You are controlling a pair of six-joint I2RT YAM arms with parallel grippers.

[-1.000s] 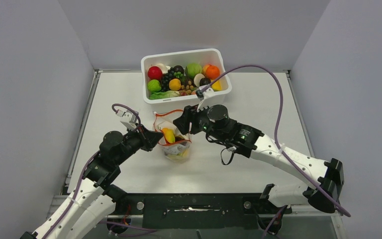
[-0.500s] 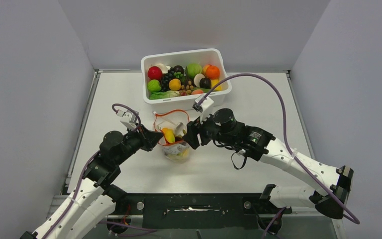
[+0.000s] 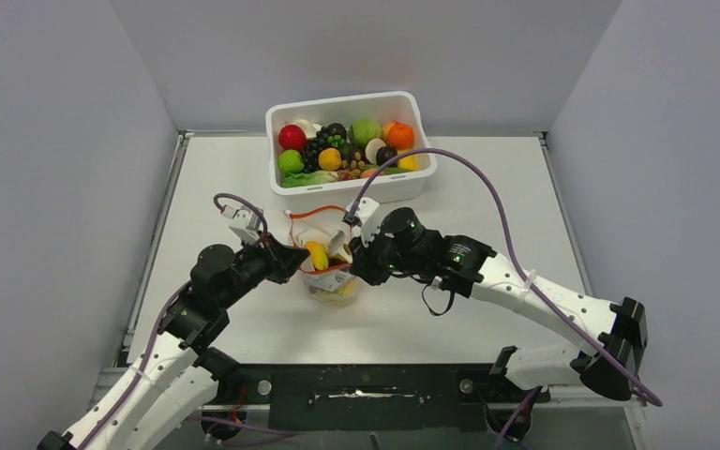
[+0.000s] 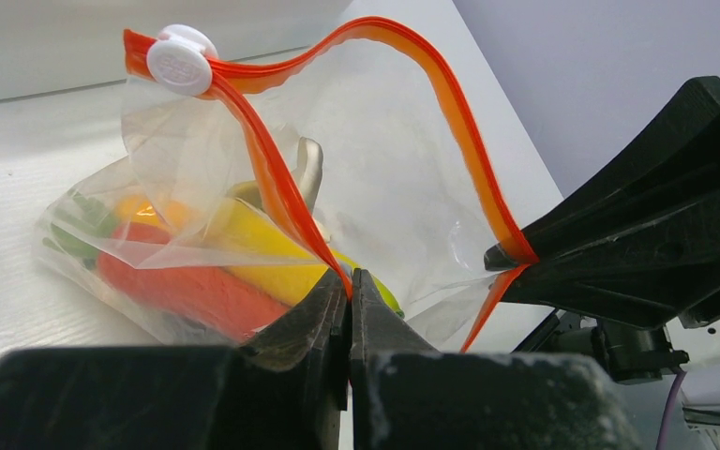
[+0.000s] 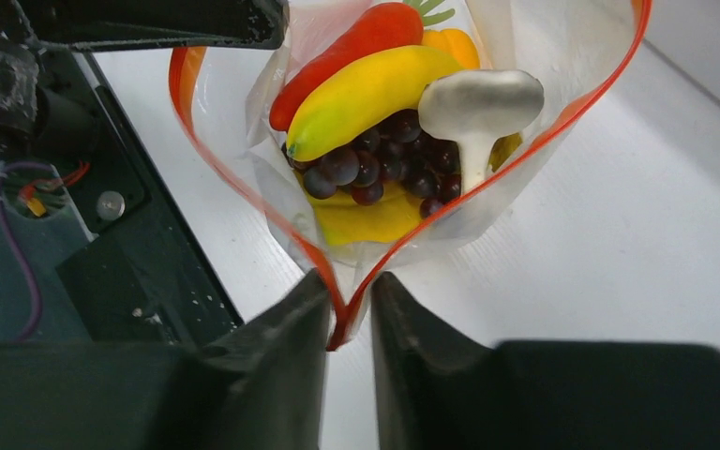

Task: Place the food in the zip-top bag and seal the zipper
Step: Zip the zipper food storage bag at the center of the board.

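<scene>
The left hand (image 4: 349, 278) stays clenched on the rim of the bag (image 4: 272, 178), and the right hand (image 5: 349, 309) has just come in and pinched another part of it. The food (image 5: 366, 94) is in the bag (image 5: 267, 187) on the surface (image 5: 619, 234), mouth still open, so sealing is next. From above, the hands hide only a little of the bag.
</scene>
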